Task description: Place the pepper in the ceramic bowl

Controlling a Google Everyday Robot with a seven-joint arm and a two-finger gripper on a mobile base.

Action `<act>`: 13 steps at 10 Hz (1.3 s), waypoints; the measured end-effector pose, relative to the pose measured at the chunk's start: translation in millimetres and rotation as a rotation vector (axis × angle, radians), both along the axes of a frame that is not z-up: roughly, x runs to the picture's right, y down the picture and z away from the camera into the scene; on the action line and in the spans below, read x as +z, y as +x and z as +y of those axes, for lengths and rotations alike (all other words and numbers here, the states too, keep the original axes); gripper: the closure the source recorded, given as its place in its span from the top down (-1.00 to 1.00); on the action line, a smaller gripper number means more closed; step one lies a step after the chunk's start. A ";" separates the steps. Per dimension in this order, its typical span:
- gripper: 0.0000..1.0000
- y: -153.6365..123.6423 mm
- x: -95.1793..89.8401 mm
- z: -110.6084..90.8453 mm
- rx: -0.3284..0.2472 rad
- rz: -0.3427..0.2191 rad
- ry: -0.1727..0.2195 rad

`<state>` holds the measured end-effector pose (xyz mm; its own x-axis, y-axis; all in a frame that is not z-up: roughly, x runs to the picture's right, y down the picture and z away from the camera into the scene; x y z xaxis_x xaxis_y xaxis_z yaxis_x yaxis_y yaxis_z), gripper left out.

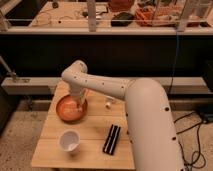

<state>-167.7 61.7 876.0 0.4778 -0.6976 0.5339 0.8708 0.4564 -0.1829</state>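
The ceramic bowl (69,109) is wide, shallow and glossy orange-brown, and sits at the back left of the small wooden table (92,134). My white arm reaches over from the right and bends down at the bowl. My gripper (78,105) hangs over the bowl's right part, close to its inside. The pepper does not show; it is hidden by the gripper or lost against the bowl's colour.
A small white cup (69,141) stands at the front left of the table. A flat black object (112,138) lies at the front middle. A small white object (108,104) sits to the right of the bowl. A dark counter and shelving run behind the table.
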 end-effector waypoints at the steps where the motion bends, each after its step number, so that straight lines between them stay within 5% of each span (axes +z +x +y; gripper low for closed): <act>1: -0.40 0.1 0.1 -0.1 -0.001 -0.001 0.000; 9: -0.37 -2.0 1.0 1.7 -0.014 -0.005 -0.002; 11: -0.05 -1.9 1.3 2.0 -0.017 -0.005 -0.002; 13: 0.02 -2.0 1.7 2.3 -0.019 -0.007 -0.003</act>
<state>-169.7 64.0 877.7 0.4612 -0.7049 0.5390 0.8803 0.4395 -0.1784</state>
